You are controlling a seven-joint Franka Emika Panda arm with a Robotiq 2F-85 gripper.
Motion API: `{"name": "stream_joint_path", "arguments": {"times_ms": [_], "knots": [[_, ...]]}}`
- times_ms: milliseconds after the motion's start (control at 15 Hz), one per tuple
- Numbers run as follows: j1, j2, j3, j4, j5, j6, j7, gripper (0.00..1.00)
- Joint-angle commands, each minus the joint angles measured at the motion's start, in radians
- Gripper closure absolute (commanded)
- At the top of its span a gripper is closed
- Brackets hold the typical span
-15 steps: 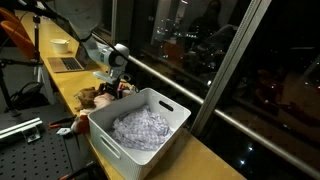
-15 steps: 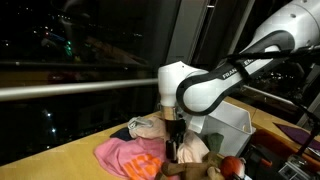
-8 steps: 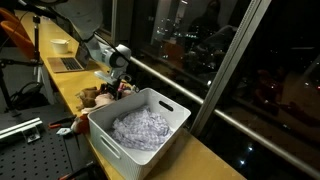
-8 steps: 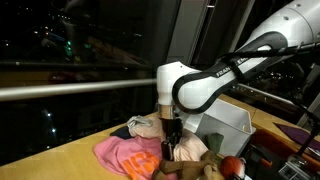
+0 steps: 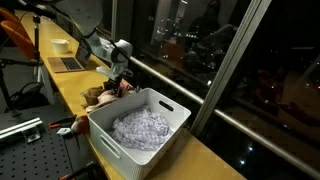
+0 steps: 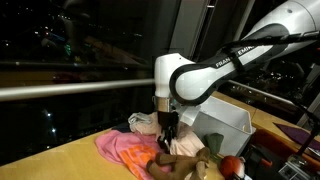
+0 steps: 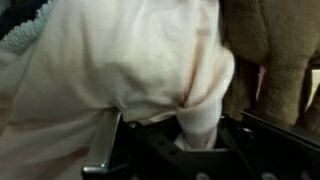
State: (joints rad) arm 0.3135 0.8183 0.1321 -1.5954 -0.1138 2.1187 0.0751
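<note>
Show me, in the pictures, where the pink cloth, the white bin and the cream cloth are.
pink cloth [image 6: 122,150], exterior view, on its flat middle part.
white bin [image 5: 162,145], exterior view, on its outer wall.
cream cloth [image 7: 130,70], wrist view, on its broad middle.

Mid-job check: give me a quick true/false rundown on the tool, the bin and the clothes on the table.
1. The tool is pinching a cream cloth. True; the wrist view shows the cloth caught between its fingers.
2. The white bin is empty. False: a pale crumpled cloth lies in it.
3. A pink cloth lies on the table below the tool. True.
4. The tool hangs over the bin. False: it is over the clothes pile beside the bin.
</note>
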Motion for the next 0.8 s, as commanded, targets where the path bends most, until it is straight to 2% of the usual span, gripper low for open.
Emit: {"name": "stream_joint_path", "arguments": {"times_ms": [0, 333, 733], "knots": [[-0.006, -0.051, -0.001, -0.008, -0.005, -0.031, -0.018, 0.99], [0.024, -0.184, -0.006, -0.085, -0.024, -0.127, 0.035, 1.00], [0.018, -0.426, 0.003, -0.301, -0.029, -0.133, 0.109, 1.00]]}}
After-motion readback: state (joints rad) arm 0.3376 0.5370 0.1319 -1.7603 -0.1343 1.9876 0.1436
